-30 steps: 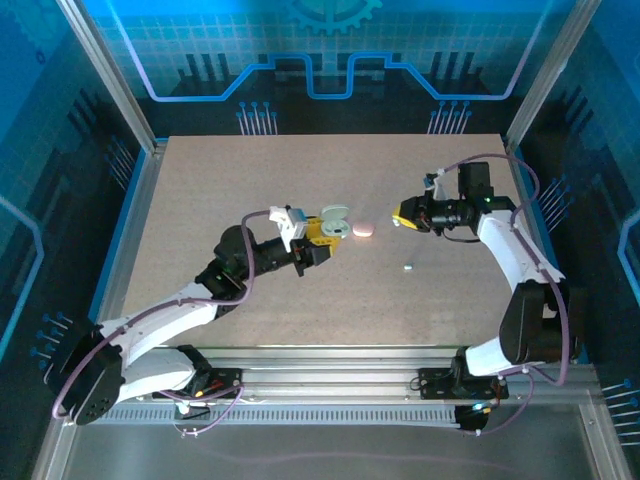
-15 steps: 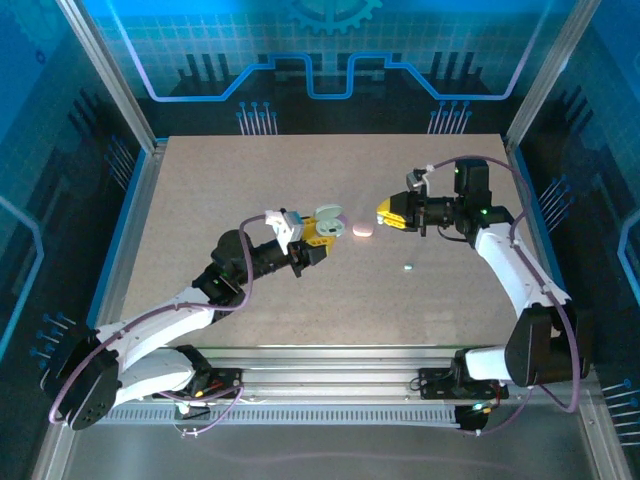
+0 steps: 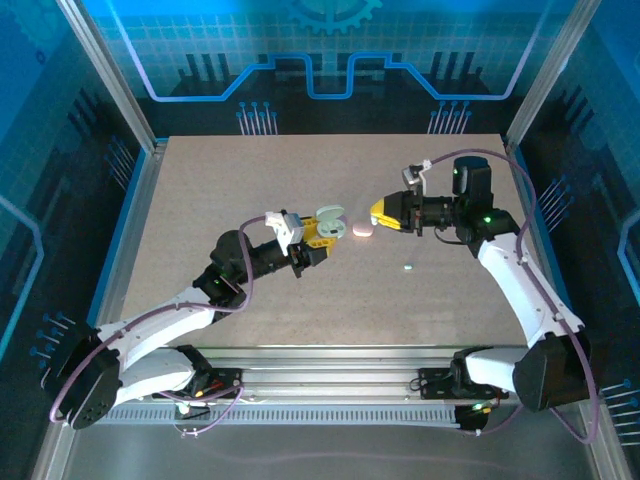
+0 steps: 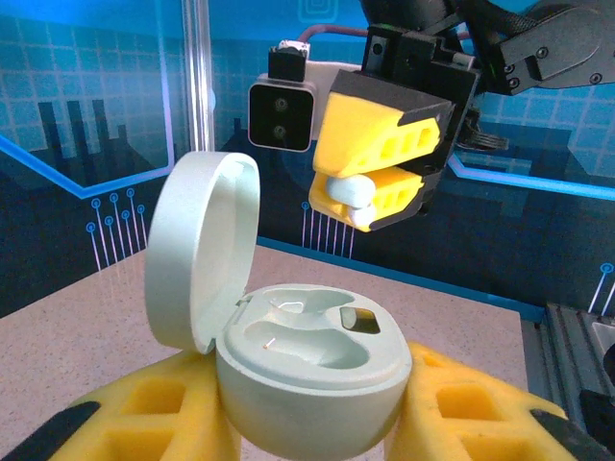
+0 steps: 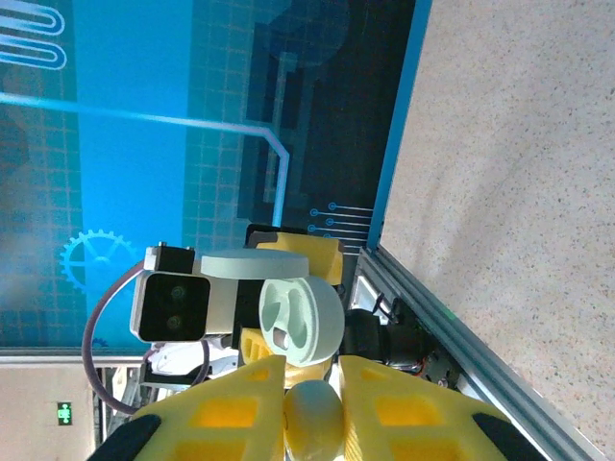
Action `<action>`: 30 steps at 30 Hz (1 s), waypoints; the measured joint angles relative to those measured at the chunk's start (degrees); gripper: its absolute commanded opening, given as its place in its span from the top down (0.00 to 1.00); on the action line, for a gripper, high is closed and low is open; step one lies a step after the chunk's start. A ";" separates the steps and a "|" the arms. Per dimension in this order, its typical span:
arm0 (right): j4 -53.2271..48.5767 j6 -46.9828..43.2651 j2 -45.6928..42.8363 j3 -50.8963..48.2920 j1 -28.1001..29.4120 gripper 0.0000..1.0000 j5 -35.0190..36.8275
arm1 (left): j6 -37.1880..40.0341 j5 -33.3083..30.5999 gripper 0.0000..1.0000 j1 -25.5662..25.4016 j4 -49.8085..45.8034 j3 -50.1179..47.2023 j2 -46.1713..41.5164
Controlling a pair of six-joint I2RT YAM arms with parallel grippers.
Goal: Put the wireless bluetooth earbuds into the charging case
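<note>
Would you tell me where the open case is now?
In the top view, the case is held in the left gripper near table centre, lid open, facing the right gripper and its earbud.

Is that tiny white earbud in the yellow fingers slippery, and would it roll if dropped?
Probably slippery: the earbud looks smooth and rounded, pinched by the right gripper near its tips. Likely light, being far smaller than a finger. Dropped, its rounded body would probably roll a bit.
</note>
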 measured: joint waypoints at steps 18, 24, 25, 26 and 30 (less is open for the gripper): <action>-3.65 -6.45 -2.38 3.87 11.47 0.79 10.91 | 0.20 3.28 0.67 -0.02 2.54 0.00 0.87; -4.04 -8.24 -2.34 4.98 13.49 0.79 13.44 | 0.15 4.39 0.67 0.00 3.74 0.00 1.40; -4.11 -8.37 -2.32 5.14 13.77 0.79 13.88 | 0.11 4.57 0.67 0.00 3.85 0.00 1.49; -4.11 -8.57 -2.23 5.27 13.99 0.79 14.23 | 0.00 4.74 0.67 -0.02 3.89 0.00 1.55; -4.57 -9.44 -1.49 5.88 14.69 0.79 15.06 | -0.04 5.22 0.67 -0.02 4.17 0.00 1.84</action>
